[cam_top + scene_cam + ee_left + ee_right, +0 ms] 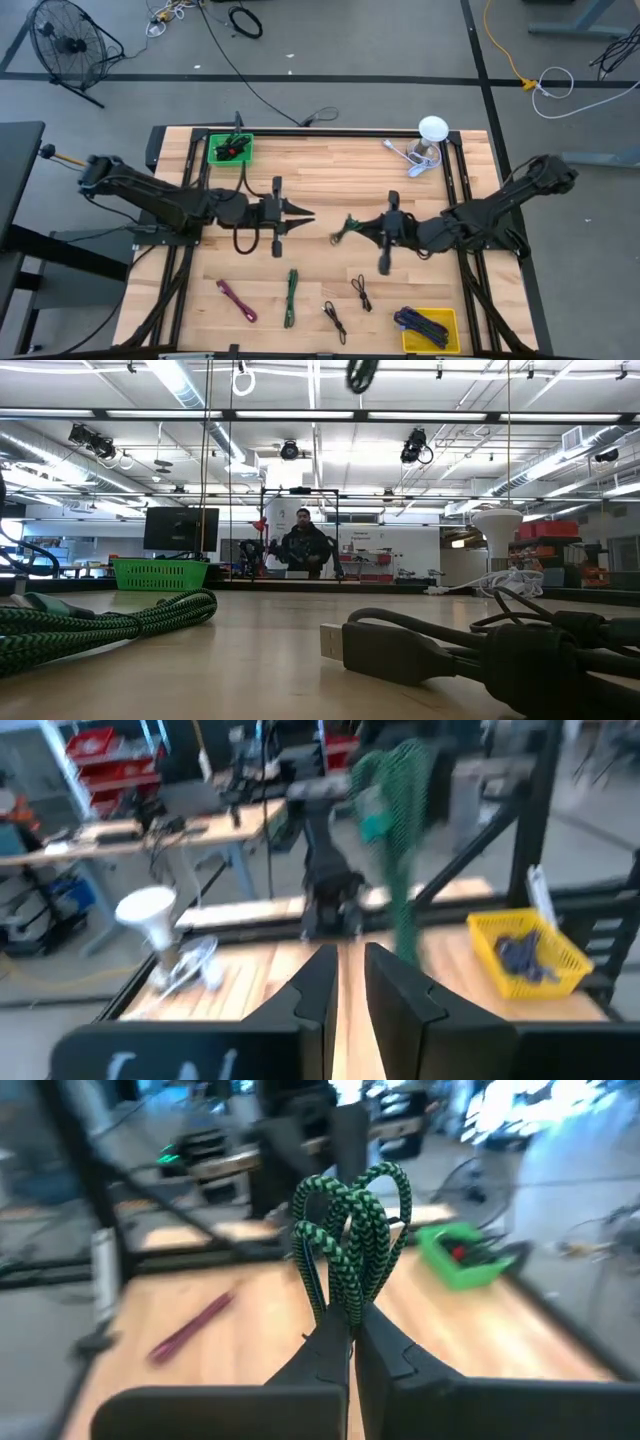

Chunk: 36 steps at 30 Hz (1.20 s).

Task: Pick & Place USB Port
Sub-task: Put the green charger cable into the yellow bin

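My right gripper (352,226) is over the table's middle, shut on a green braided cable (350,1220) that is bunched in loops. The same cable (395,790) shows in the left wrist view with a strand trailing down. My left gripper (300,213) faces it from the left, a short way off. Its fingers (315,990) stand a narrow gap apart with nothing between them. On the near part of the table lie a purple cable (237,300), another green cable (291,297) and two black cables (334,320) (361,292). My right gripper pinches the green cable's bunched loops at their lower end (345,1312) between its two fingertips. The fingers come nearly level from the table's right side, slanting a little down. The loops stand out past the fingertips, and the cable is lifted clear of the table.
A green basket (231,150) stands at the far left, and a yellow bin (430,327) with dark blue cables at the near right. A white lamp-like object (432,130) and a white cable (405,155) sit at the far right. A person (303,545) stands beyond the table.
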Each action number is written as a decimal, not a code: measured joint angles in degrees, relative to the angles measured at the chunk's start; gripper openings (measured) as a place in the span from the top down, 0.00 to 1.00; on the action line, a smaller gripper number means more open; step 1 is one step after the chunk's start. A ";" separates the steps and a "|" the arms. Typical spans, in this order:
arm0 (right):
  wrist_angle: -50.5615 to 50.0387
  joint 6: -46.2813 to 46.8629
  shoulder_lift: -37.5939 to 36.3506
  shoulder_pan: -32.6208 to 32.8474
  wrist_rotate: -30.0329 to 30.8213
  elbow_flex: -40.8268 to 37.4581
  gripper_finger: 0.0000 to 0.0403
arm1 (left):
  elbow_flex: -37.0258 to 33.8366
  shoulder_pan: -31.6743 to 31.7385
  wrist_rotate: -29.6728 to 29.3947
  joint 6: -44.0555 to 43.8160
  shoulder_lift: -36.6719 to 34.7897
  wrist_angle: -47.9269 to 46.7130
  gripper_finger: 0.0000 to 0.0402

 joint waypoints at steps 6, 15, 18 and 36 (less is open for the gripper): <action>-13.90 12.91 -5.80 7.39 -3.41 0.00 1.00 | 0.01 -0.21 -3.47 -2.27 -2.16 -8.48 0.86; -29.21 36.49 -9.69 18.72 -12.50 0.09 1.00 | -0.06 -0.16 -4.23 -4.91 -2.43 -12.56 0.86; -33.25 43.01 -8.23 21.30 -19.96 0.08 1.00 | -0.06 -0.16 -4.23 -4.93 -2.42 -12.73 0.86; -40.98 63.41 1.20 30.20 -28.34 0.02 1.00 | -0.06 -0.17 -2.70 -6.55 -2.42 -12.69 0.86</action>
